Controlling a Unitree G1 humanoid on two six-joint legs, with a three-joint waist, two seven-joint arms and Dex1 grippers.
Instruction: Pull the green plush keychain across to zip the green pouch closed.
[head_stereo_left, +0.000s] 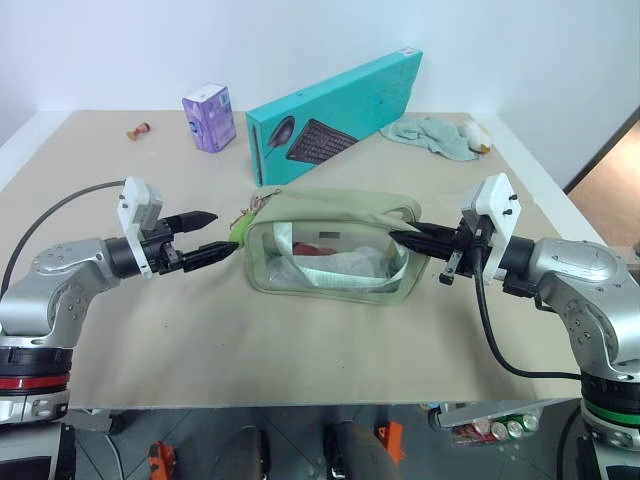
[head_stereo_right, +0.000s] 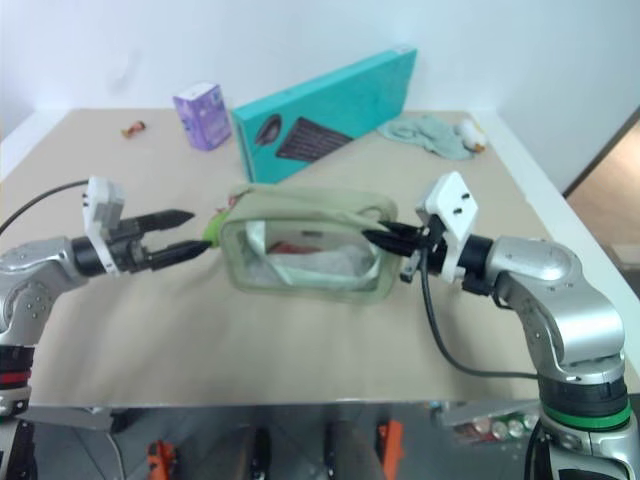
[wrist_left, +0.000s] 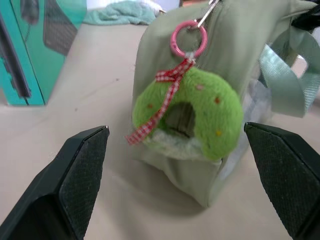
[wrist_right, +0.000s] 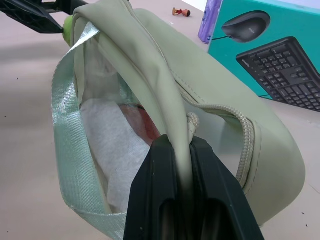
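My left gripper (head_stereo_left: 214, 235) gapes around the keychain (wrist_left: 192, 112); my right gripper (head_stereo_left: 412, 238) pinches the pouch (head_stereo_left: 335, 245). Closing off-centre, I risk catching only ribbon.

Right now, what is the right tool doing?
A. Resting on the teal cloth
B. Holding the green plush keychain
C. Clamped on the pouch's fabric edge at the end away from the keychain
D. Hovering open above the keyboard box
C: the right tool is shut on the fabric edge of the green pouch, while the green plush keychain hangs at the opposite end between the open left tool.
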